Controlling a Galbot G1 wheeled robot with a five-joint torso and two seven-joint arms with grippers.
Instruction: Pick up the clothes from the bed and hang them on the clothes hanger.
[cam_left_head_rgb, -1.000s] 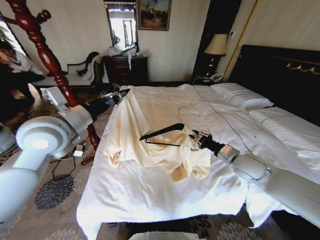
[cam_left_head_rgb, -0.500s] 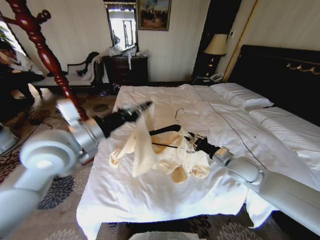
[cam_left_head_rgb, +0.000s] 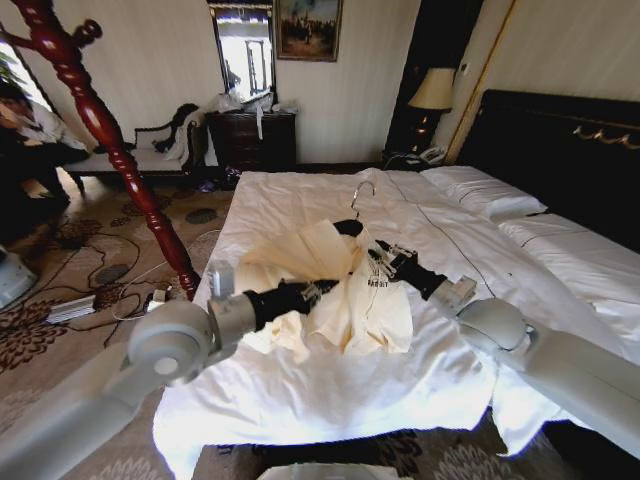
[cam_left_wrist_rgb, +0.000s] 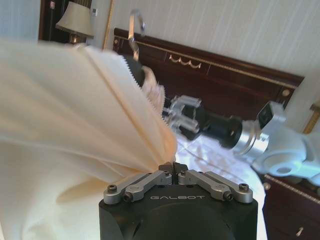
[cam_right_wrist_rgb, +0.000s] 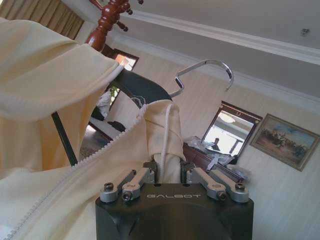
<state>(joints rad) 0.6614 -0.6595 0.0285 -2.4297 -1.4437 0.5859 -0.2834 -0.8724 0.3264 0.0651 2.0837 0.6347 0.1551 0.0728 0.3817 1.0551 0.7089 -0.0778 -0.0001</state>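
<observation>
My left claw (cam_left_head_rgb: 322, 291) is pinched tight on a fold of the cream top (cam_left_head_rgb: 335, 285), low over the near middle of the bed (cam_left_head_rgb: 300, 390); in its wrist view the jaws meet with the pale fabric gathered between them. A second ago that arm was out at the bed's left edge, holding one side of the garment stretched flat; half a second ago it was sweeping across with the cloth hanging from it, and now it has come right in beside the hanger, so the top is bunched up instead of spread.

Just beyond, my right claw (cam_left_head_rgb: 383, 263) is clamped on the zipped front of the top, near the neck, with a white drawcord running down between its jaws in the wrist view. It has lifted since the earlier pictures: the black coat hanger (cam_left_head_rgb: 349, 227) lay flat on the garment then, and now it stands up with its silver hook (cam_left_head_rgb: 361, 193) pointing at the ceiling and the cream fabric draped over its shoulders.

I judge the top is partly on the hanger but not settled. Both sit above the bed's middle, well apart from the pillows (cam_left_head_rgb: 485, 195) and black headboard (cam_left_head_rgb: 560, 150) beyond.
</observation>
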